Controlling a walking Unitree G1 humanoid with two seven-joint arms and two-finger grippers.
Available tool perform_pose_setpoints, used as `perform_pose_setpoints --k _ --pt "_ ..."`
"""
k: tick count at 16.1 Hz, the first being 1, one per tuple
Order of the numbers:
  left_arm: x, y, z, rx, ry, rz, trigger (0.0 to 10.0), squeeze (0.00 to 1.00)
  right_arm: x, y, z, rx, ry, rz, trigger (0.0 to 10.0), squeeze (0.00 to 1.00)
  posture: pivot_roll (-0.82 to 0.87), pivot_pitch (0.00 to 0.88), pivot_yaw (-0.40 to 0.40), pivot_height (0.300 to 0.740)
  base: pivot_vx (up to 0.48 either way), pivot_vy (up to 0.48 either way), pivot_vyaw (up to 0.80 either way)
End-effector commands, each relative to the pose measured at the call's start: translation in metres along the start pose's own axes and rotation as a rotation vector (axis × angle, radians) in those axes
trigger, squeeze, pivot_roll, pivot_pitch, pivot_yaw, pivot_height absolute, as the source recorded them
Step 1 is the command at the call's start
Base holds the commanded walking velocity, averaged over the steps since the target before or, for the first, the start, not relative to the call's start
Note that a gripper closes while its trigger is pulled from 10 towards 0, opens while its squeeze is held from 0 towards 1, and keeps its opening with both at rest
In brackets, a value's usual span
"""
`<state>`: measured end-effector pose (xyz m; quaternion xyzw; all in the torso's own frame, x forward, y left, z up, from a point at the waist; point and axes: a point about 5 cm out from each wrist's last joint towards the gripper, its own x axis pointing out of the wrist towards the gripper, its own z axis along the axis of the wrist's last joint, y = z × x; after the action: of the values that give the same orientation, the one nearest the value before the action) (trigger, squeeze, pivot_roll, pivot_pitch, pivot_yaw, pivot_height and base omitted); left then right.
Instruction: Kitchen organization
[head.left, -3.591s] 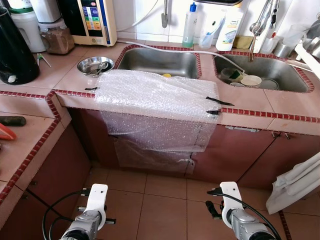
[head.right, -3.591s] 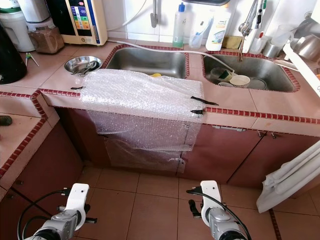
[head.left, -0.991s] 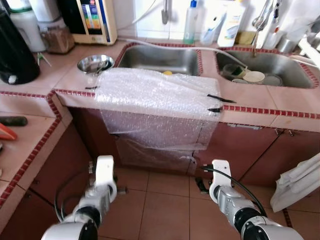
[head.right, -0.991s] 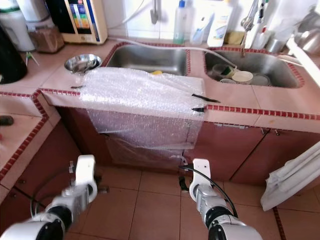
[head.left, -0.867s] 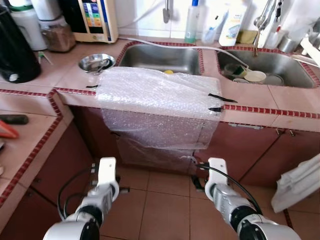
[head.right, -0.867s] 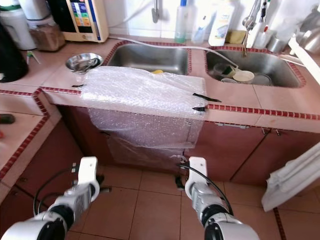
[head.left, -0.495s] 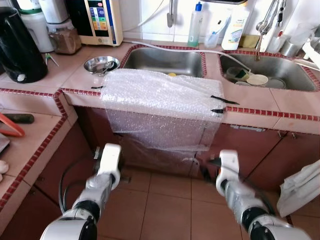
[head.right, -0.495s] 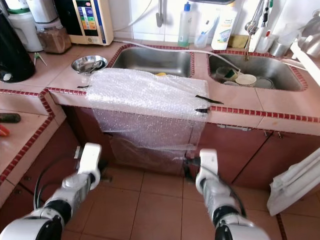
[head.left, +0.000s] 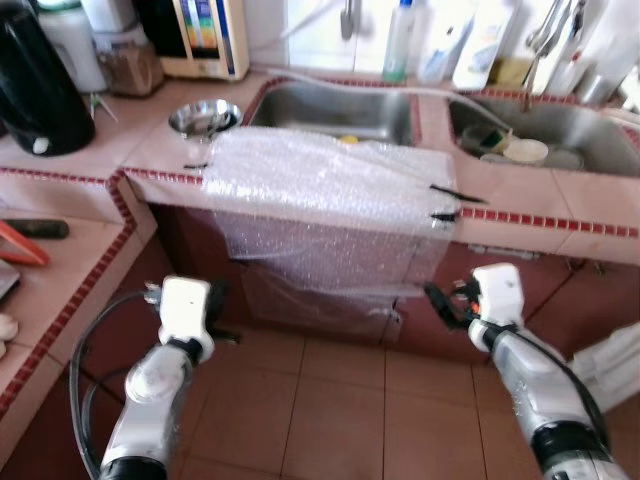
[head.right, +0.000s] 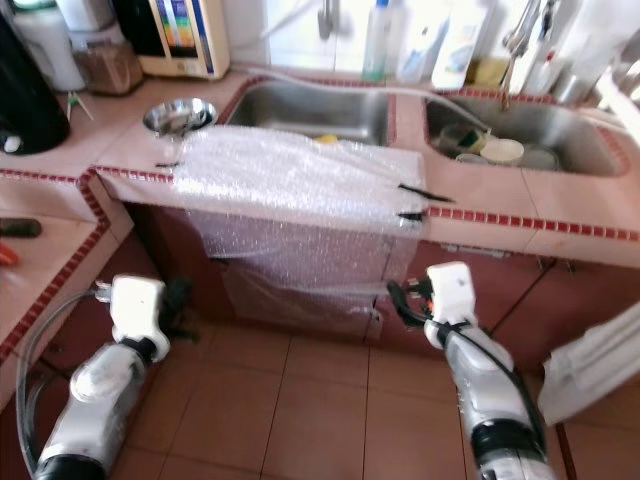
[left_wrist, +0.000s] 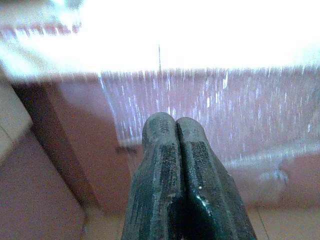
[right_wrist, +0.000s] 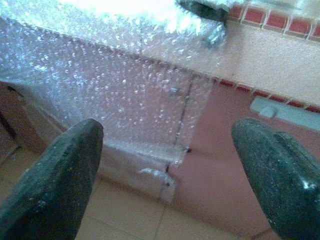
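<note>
Currently the step in hand appears to be an approach to the bench, with both arms raised ahead of the body and nothing held. The task names no single item; the likely work items are the dishes in the right sink and the steel bowl on the bench left of the left sink.

To do this step well, bring the arms up over the bench edge without snagging the bubble wrap, which lies over the bench front and hangs down the cabinet, fixed with strips of black tape. Judged from its look, the sheet is light and could tear or pull loose if caught.

Right gripper: jaws wide apart, level with the lower edge of the sheet, pointing at the cabinet. Left gripper: jaws pressed together, empty, also facing the hanging sheet.

Surface: pink tile with a dark red border, running round a corner on the left. A black kettle and a water unit stand at the back left; bottles stand behind the sinks. The floor is brown tile. Both head views are slightly blurred.
</note>
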<state>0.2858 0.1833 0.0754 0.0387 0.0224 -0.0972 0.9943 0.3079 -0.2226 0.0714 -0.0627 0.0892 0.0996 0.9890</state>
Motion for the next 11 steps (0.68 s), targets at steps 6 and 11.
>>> perform_pose_setpoints --k 6,11 --pt "-0.031 -0.015 0.053 -0.034 -0.147 0.050 10.0 0.00 -0.029 0.011 0.057 0.130 -0.264 -0.266 10.0 0.00 -0.04 0.083 0.015 0.740 0.000 0.000 0.00" --pt "-0.032 -0.004 0.060 -0.037 -0.091 0.155 10.0 0.00 -0.045 0.019 0.077 0.065 -0.281 -0.209 10.0 0.00 -0.08 0.067 0.014 0.740 0.000 0.000 0.00"
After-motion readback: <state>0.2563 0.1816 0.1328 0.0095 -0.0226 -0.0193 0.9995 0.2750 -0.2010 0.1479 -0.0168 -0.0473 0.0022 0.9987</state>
